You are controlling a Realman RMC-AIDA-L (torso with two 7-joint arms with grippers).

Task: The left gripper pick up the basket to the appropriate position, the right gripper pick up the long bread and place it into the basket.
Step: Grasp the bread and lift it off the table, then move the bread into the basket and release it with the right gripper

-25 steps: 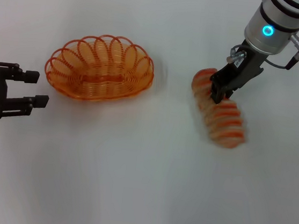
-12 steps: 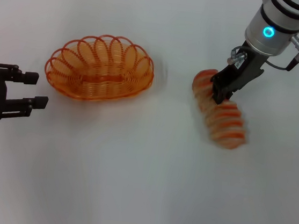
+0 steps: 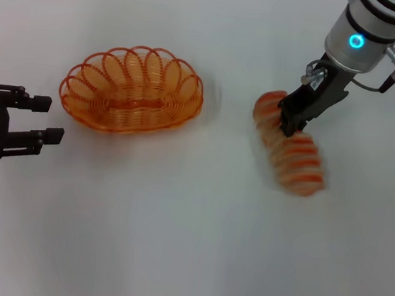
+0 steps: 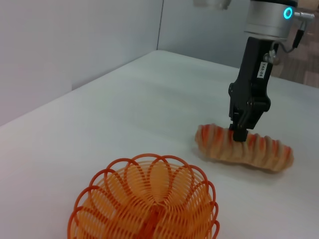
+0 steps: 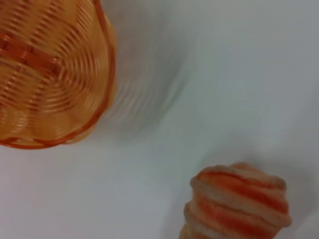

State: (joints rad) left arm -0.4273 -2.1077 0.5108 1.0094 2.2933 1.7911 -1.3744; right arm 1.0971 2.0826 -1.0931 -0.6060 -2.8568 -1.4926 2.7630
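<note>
- Far left, head view: the left gripper (image 3: 52,118), a black two-fingered claw with parallel prongs, is seen low over the table, fingers spread with nothing between them, pointed toward the basket and apart from it.
- Just beyond it: the basket (image 3: 133,91), an oval orange wire piece with looped, scalloped sides, is found resting on the surface, with nothing in it.
- Well to the right: the long bread (image 3: 290,144), a pale tan segmented loaf with orange-red crosswise ridges, lies flat on the table, well apart from the basket.
- The right gripper (image 3: 289,128), a black claw under a silver wrist with a lit blue ring, is set down on the loaf near its far end; fingers appear closed about the loaf, though the contact is partly hidden.
- Step judged: the grasp of the bread is being made, with no lift evident yet.
- Next move judged to call for a firm hold, a clean lift, then carriage leftward over the basket rim.
- Surface: a plain white tabletop (image 3: 174,231). Room: pale grey walls (image 4: 75,35) are seen in the left wrist view.
</note>
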